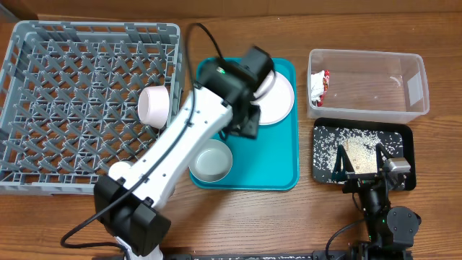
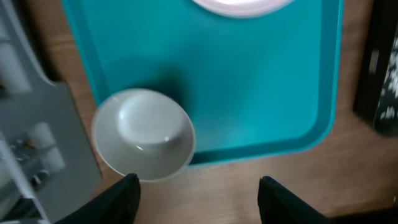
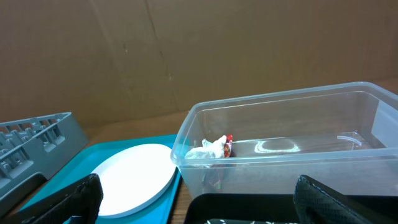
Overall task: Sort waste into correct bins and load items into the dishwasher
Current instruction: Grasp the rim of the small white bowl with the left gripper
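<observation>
The grey dish rack (image 1: 72, 101) fills the left; a small white cup lies on its side among its pegs. On the teal tray (image 1: 271, 162) lie the large white plate (image 1: 280, 97) and the bowl (image 1: 211, 160), white inside. My left gripper (image 1: 247, 123) hovers over the tray, open and empty; in its wrist view the fingers (image 2: 198, 196) sit just past the bowl (image 2: 144, 134). The clear tub (image 1: 368, 83) holds the red-and-white wrapper (image 1: 319, 85). The black tray (image 1: 404, 133) holds rice and tan scraps (image 1: 359, 153). My right gripper (image 1: 359, 166) is open over it.
The right wrist view shows the tub (image 3: 280, 155) with the wrapper (image 3: 214, 148), the plate (image 3: 134, 177) and a rack corner (image 3: 31, 140) before a brown cardboard wall. The left wrist view shows the plate's edge (image 2: 239, 5) and the black tray (image 2: 379, 68) at right.
</observation>
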